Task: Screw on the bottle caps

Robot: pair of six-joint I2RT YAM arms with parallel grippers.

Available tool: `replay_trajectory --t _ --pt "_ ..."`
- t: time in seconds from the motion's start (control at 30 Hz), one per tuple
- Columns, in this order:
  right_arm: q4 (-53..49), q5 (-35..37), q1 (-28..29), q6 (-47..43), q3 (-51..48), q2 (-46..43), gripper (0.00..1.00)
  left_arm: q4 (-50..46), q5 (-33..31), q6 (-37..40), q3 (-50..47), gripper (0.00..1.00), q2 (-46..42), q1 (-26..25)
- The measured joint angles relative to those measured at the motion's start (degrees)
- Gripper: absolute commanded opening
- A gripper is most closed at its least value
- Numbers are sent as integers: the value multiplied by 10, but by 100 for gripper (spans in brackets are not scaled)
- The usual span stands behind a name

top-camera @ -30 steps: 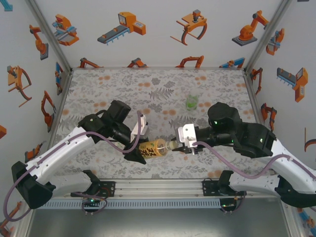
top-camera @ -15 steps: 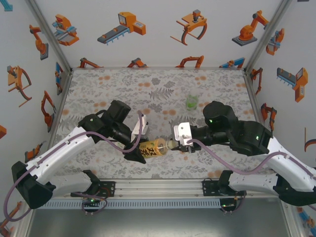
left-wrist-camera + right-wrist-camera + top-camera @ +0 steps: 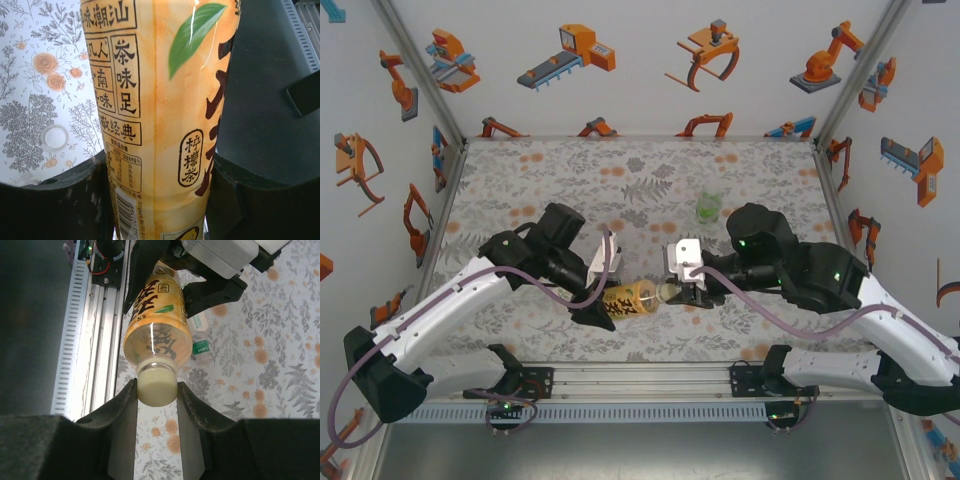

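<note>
Tea bottle (image 3: 157,330): glossy translucent plastic, shiny printed label. White cap (image 3: 156,386): smooth, semi-matt plastic. Right pincer fingers (image 3: 117,415): matt black plastic. Bench (image 3: 260,365): matt floral-print cover. Rail (image 3: 82,340): ribbed bare metal.

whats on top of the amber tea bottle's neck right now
A white cap sits on the neck of the amber tea bottle, pinched between the fingers of the right gripper. The cap covers the threads, so how far it is screwed on cannot be seen.
</note>
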Motion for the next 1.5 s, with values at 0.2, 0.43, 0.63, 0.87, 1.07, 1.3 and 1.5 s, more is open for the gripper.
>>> replay_trajectory --t 0.2,0.43,0.63,0.87,1.07,1.3,1.5 --pt "19 29 0 96 -15 -2 0 13 -28 -11 -10 0 -17 0" --pt "55 63 0 253 -47 -4 0 29 -72 -18 -36 0 -49 0" --pt "91 106 -2 438 -76 -7 0 43 -112 -25 -54 0 -79 0" --pt "153 152 -7 678 -136 -17 0 65 -178 -31 -85 0 -122 3" --pt "238 175 -19 844 -206 -40 0 84 -241 -32 -104 0 -159 4" --pt "283 174 -30 905 -222 -47 21 115 -269 -33 -116 0 -184 5" --pt "246 184 -30 892 -186 -43 36 139 -265 -33 -117 0 -180 5"
